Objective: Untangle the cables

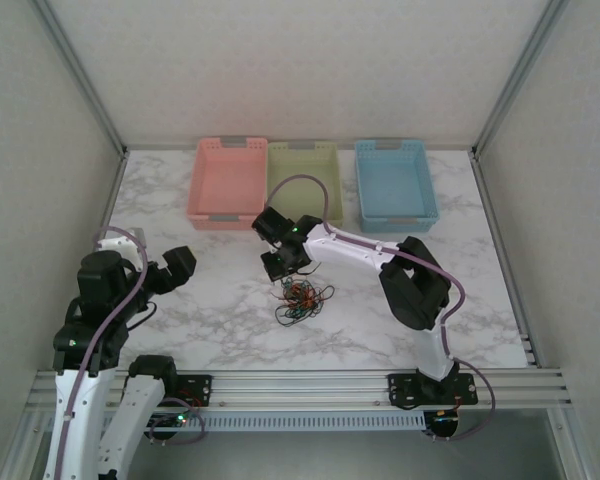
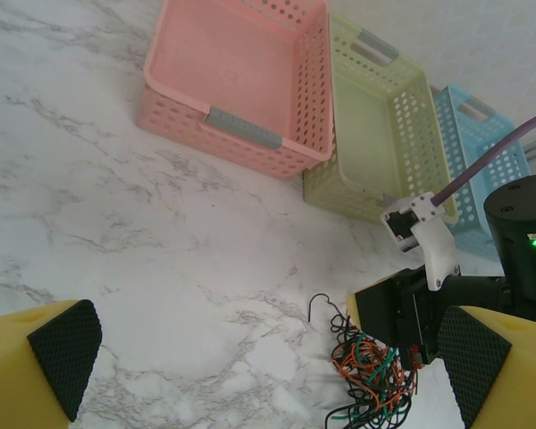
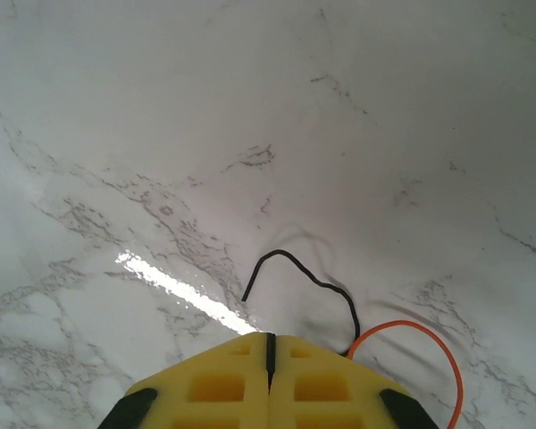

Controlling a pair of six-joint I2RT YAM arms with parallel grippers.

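Closing on the fringe of the cables

Sets the right arm low at the far-left edge of the tangle, right jaws pressed flat together just above the bench, probably to nip one thin wire at the fringe rather than grab the whole knot. Shows a black strand and an orange loop lying loose just ahead of those jaws; cannot tell whether either is truly caught in the seam. Holds the left jaws spread wide, well to the left of the tangle and facing it, seemingly ready to pin or take a freed end. Leaves the black, green and orange wires heaped in one knot, with a pink basket, green basket and blue basket in a row beyond the tangle, perhaps for sorted colours.
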